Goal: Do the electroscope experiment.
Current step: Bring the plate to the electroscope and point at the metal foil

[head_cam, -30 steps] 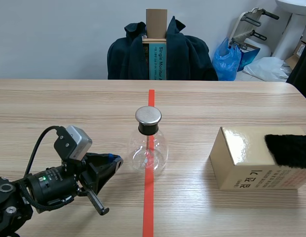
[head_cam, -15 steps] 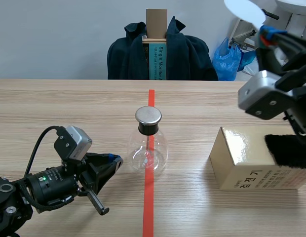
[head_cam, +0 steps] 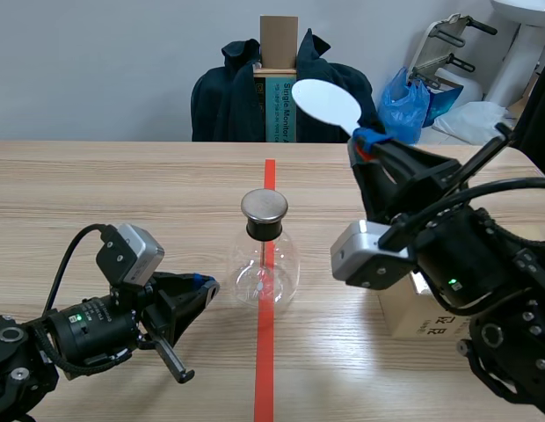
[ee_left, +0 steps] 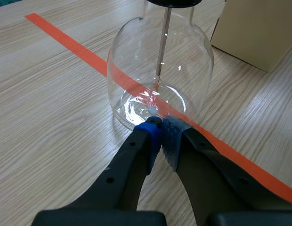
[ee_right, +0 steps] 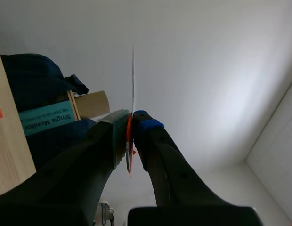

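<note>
Right gripper (head_cam: 364,142), clamped on a thin white oval disc (head_cam: 326,103), holds it raised beside the metal-capped clear glass flask (head_cam: 265,259) mid-table, poised for the cap; left gripper (ee_left: 160,134), closed empty, sits just by its base.

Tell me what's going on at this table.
The right gripper is shut on a white paddle and holds it up in the air, off to the right of the glass electroscope flask. The left gripper, shut on nothing, sits low with its tips at the flask's base. A cardboard box stands partly hidden behind the right arm.
</note>
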